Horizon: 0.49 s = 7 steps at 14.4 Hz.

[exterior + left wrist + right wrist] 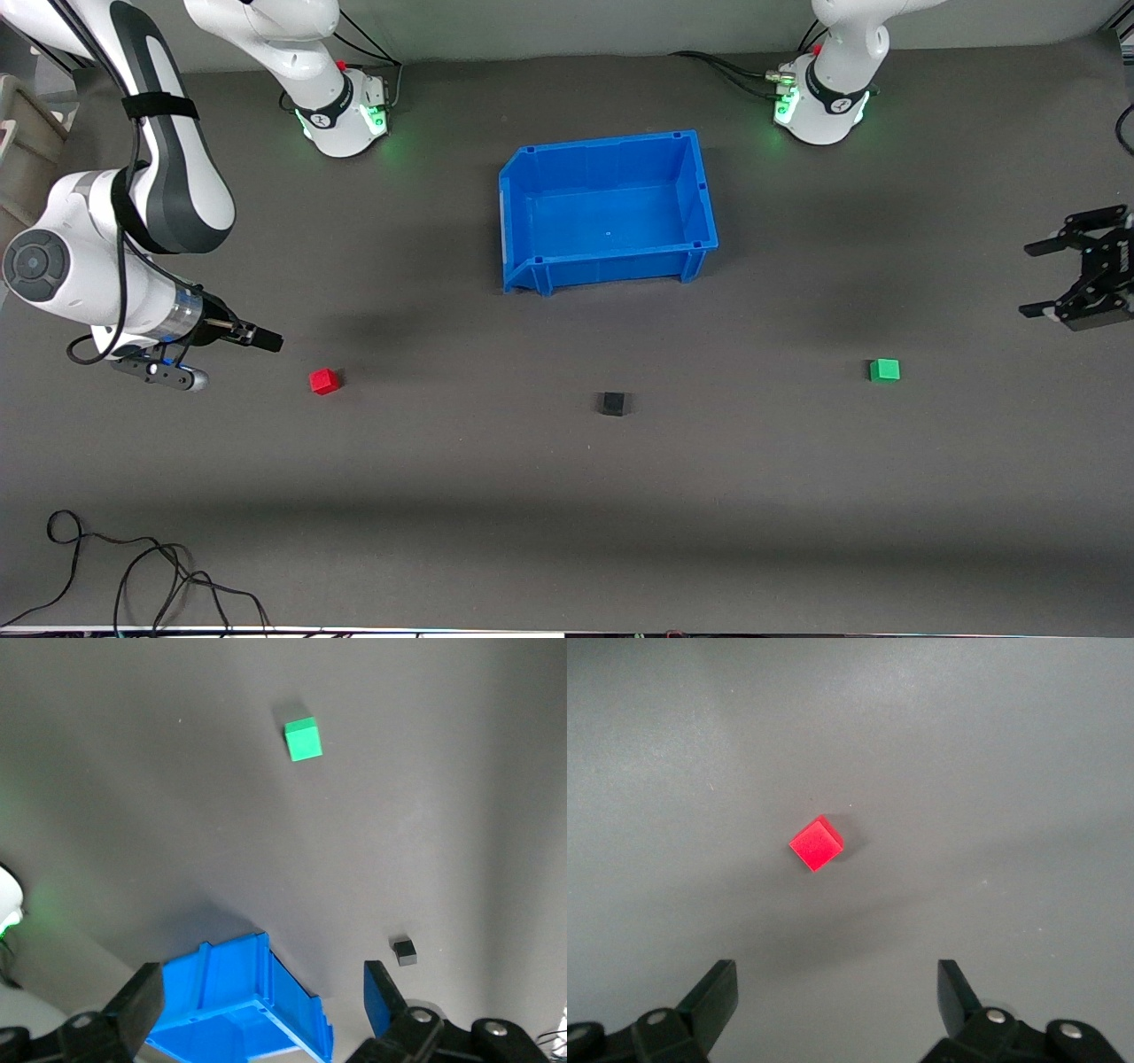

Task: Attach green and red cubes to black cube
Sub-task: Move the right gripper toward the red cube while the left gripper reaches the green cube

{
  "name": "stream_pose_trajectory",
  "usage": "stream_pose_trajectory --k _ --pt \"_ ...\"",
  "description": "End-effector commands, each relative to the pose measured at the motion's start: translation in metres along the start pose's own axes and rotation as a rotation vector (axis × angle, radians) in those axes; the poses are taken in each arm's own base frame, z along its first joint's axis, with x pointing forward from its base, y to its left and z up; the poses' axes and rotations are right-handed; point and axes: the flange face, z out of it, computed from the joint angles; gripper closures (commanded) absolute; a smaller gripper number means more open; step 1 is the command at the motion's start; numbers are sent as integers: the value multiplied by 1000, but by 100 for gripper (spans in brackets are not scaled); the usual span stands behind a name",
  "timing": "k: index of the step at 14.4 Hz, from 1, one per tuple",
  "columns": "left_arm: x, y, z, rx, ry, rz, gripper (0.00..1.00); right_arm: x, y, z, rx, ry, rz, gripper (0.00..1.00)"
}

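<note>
Three small cubes lie apart in a row, nearer to the front camera than the blue bin. The red cube (324, 381) (816, 842) is toward the right arm's end. The black cube (612, 404) (404, 950) is in the middle. The green cube (884, 369) (302, 738) is toward the left arm's end. My right gripper (266, 340) (837, 988) is open and empty, over the table beside the red cube. My left gripper (1033, 280) (263, 990) is open and empty, over the table's left-arm end, near the green cube.
The empty blue bin (611, 266) (297, 1014) stands mid-table between the two arm bases. Loose black cables (133, 576) lie at the table's near edge at the right arm's end. A beige box (27, 151) stands off the table at that end.
</note>
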Motion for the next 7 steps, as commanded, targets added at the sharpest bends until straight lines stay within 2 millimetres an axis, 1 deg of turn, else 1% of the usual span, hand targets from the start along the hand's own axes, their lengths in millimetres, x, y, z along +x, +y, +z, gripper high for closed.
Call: stream_pose_trajectory --k 1,2,4,6,7 --pt "30 -11 44 -35 -58 -109 0 1 -1 -3 -3 17 7 0" --pt "41 -14 61 -42 -60 -135 0 1 -1 0 -11 14 -53 0" --pt "61 -12 92 -52 -92 -180 0 2 0 0 -9 14 -249 0" --pt "80 -9 119 -63 -111 -219 0 4 0 5 -9 21 -382 0" --pt "89 -7 134 -74 -106 -229 0 4 0 8 -8 16 -405 0"
